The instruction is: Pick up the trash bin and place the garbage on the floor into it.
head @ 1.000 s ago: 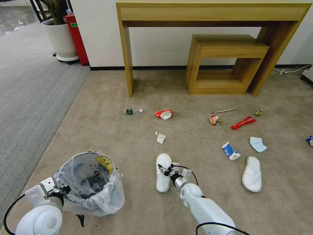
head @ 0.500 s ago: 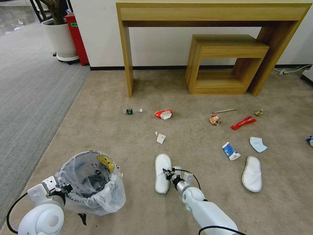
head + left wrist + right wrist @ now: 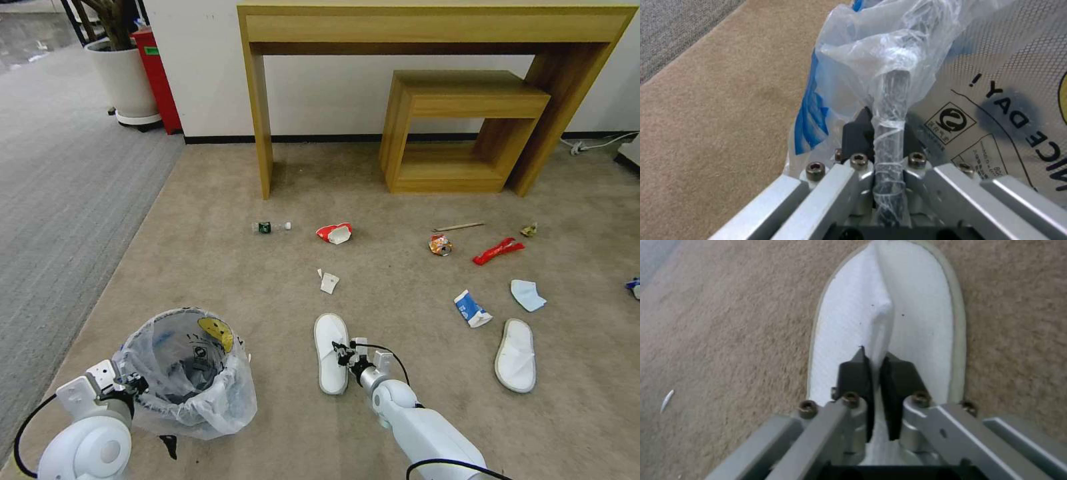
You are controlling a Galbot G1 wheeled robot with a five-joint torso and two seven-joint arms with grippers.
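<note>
The trash bin (image 3: 187, 373), dark with a crinkled clear bag, stands on the beige floor (image 3: 220, 267) at lower left. My left gripper (image 3: 133, 385) is shut on its bagged rim (image 3: 893, 96), with its fingers (image 3: 858, 128) clamping both sides. A white slipper (image 3: 331, 340) lies right of the bin, and my right gripper (image 3: 343, 352) is shut on a pinched fold of its upper (image 3: 882, 316). More garbage lies beyond: a second slipper (image 3: 515, 355), blue-white carton (image 3: 472, 309), tissue (image 3: 528, 295), red wrapper (image 3: 499, 251), snack packet (image 3: 440, 245), stick (image 3: 457, 227), paper cup (image 3: 335, 233), bottle (image 3: 271, 227).
A wooden desk (image 3: 433, 27) with a low wooden shelf unit (image 3: 460, 127) under it stands against the far wall. Grey ribbed carpet (image 3: 60, 187) runs along the left. A white planter (image 3: 123, 80) and a red box (image 3: 157, 73) sit at the back left.
My right gripper has drawn back a little toward me along the slipper, and the slipper has shifted slightly left. The bin and left gripper have barely moved.
</note>
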